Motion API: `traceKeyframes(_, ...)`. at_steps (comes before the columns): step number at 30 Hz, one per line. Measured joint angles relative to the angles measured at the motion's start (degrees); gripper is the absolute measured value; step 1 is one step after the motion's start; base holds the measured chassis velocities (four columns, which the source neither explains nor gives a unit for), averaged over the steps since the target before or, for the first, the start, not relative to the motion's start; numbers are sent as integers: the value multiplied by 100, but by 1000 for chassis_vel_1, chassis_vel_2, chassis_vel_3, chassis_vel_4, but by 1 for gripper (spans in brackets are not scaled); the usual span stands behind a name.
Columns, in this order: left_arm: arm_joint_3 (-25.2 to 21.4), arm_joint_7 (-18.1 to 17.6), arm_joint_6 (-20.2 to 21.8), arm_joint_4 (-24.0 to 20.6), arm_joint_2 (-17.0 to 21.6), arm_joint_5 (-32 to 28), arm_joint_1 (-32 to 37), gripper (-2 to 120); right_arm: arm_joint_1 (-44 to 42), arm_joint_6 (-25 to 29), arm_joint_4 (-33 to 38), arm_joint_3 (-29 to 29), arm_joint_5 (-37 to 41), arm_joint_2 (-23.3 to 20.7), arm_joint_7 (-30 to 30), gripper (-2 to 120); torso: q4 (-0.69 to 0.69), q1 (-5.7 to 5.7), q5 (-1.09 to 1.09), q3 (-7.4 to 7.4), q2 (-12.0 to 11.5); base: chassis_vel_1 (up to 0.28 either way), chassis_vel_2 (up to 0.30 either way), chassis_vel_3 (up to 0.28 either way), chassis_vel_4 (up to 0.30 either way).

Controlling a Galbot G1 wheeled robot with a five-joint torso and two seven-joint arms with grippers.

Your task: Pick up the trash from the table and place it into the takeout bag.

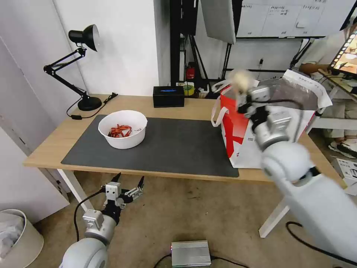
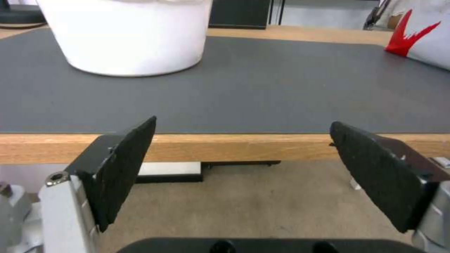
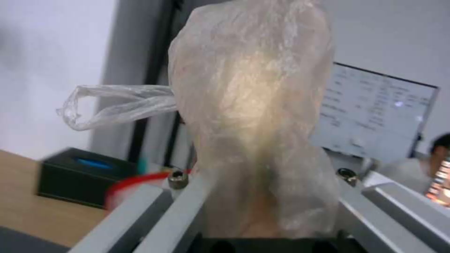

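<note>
The right claw (image 1: 243, 97) pinches the clear baggie (image 3: 253, 116) with its yellowish lump, holding it up over the open top of the red-and-white takeout bag (image 1: 238, 137), which stands at the worktop's (image 1: 52, 147) right end. The left claw (image 1: 130, 182) hangs spread below the worktop's front edge, facing the white bowl (image 1: 122, 128) of red scraps on the grey mat (image 1: 178, 149).

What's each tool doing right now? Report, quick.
Left tool: open, empty, below the table edge.
Right tool: shut on the baggie, at the bag rim.
</note>
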Motion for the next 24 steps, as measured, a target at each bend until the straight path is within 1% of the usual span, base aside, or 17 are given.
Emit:
traceKeyframes(5,16,0,0,0,12,-2,-14,100,12,-85,-192,97,139,-125,8,5,0,1,0,0,0,0,0,0,0)
traceKeyframes(8,23,-1,-1,0,21,-7,-23,100,8,-88,-527,167,219,-137,26,5,1,1,0,1,0,0,0,0,0)
traceKeyframes(13,15,-3,-3,-20,20,-7,-10,100,-30,-179,-630,200,426,-136,175,5,0,1,1,1,-1,0,0,0,0)
traceKeyframes(15,-2,-4,-4,-27,30,-7,-2,100,-29,-537,-552,201,807,-129,581,5,1,1,0,0,-1,0,0,0,0)
traceKeyframes(16,-2,-4,-4,-27,30,-7,-2,100,-29,-537,-552,201,807,-129,581,5,1,1,0,0,-1,0,0,0,0)
traceKeyframes(17,-6,-5,-6,-34,34,-7,-1,100,-14,-775,-475,201,1116,-123,854,5,0,1,0,0,-1,0,0,0,0)
traceKeyframes(18,-6,-5,-6,-34,34,-7,-1,100,-14,-775,-475,201,1116,-123,854,5,0,1,0,0,-1,0,0,0,0)
traceKeyframes(19,-10,-6,-6,-44,31,-7,0,100,11,-921,-417,201,1362,-120,1077,8,1,1,-1,0,-1,0,0,0,0)
traceKeyframes(21,-19,-9,-9,-52,24,-7,7,100,14,-965,-381,211,1463,-121,1148,18,0,1,0,0,-1,0,0,0,0)
traceKeyframes(22,-19,-9,-9,-52,24,-7,7,100,14,-965,-381,211,1463,-121,1148,18,0,1,0,0,-1,0,0,0,0)
traceKeyframes(24,-21,-10,-10,-52,26,-12,3,100,26,-968,-342,215,1491,-122,1153,28,1,1,-1,0,-1,0,0,0,0)
